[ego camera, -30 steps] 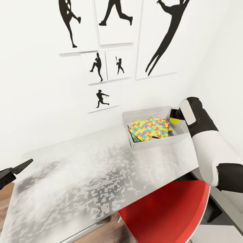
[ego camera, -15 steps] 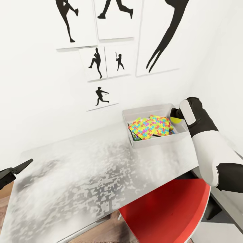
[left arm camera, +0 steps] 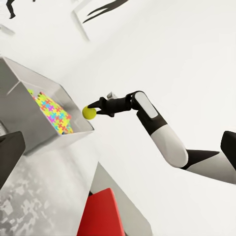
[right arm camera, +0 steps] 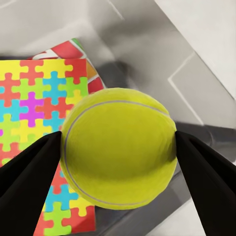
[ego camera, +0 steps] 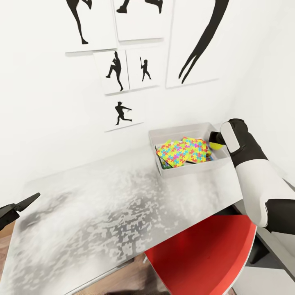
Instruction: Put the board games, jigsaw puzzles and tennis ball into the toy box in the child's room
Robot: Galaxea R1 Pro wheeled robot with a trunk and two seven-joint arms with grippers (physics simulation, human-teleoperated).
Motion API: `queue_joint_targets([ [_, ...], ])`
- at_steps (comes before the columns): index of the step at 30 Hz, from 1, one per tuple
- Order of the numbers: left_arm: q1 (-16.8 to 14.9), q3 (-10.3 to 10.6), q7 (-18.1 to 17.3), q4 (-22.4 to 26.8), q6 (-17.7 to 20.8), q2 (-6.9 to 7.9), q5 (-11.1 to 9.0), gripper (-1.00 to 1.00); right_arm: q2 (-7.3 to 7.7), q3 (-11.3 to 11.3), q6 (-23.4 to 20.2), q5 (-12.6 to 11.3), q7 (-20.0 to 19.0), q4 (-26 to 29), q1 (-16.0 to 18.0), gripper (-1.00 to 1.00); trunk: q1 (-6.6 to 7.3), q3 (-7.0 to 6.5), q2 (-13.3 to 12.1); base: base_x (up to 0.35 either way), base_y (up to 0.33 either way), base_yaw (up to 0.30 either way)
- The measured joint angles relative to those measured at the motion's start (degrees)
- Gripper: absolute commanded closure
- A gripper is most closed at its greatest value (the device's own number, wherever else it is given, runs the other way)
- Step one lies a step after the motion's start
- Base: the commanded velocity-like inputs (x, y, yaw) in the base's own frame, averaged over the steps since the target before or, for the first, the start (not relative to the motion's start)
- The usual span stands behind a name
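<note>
Tool of the left arm is seen at the far left of the head view, low beside the near corner of the bench; its dark fingers are partly cut off by the frame edge, so it cannot be told whether they are apart or closed. The pale speckled bench top is spread across the middle, with black sports silhouette pictures hung on the white wall behind it. Further right, at the far corner of the bench, the grey toy box is set, and the jigsaw puzzles are laid inside it, stacked with edges of other printed boxes showing beneath them. A red chair seat is tucked under the near right edge of the bench. At the right, the tennis ball is held above the right end of the toy box, just over its rim, by the right tool. In the right wrist view the ball is pinched between the two black fingers, with the puzzle pattern and the box wall seen below it.
</note>
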State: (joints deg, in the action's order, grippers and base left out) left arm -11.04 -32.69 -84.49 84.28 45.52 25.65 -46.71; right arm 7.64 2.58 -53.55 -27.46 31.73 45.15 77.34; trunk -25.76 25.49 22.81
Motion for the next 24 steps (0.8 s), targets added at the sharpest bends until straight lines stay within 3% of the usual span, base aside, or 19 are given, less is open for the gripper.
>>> queue_joint_targets([
  [12, 0.0, 0.0, 0.0, 0.0, 0.0, 0.0, 0.0, -1.0, -0.05, 0.0, -0.1, 0.0, 0.1, 0.1, -0.1, 1.0, 0.0, 0.2, 0.0, 0.0, 0.0, 0.0],
  [13, 0.0, 0.0, 0.0, 0.0, 0.0, 0.03, 0.0, -1.0, -0.06, 0.0, -0.1, 0.0, 0.1, 0.1, -0.1, -1.0, 0.0, 0.2, 0.0, 0.0, 0.0, 0.0],
  [24, 0.0, 0.0, 0.0, 0.0, 0.0, 0.09, 0.1, -1.0, 0.0, 0.0, -0.3, 0.0, 0.1, 0.1, 0.0, -1.0, 0.0, 0.2, 0.0, 0.0, 0.0, 0.0],
])
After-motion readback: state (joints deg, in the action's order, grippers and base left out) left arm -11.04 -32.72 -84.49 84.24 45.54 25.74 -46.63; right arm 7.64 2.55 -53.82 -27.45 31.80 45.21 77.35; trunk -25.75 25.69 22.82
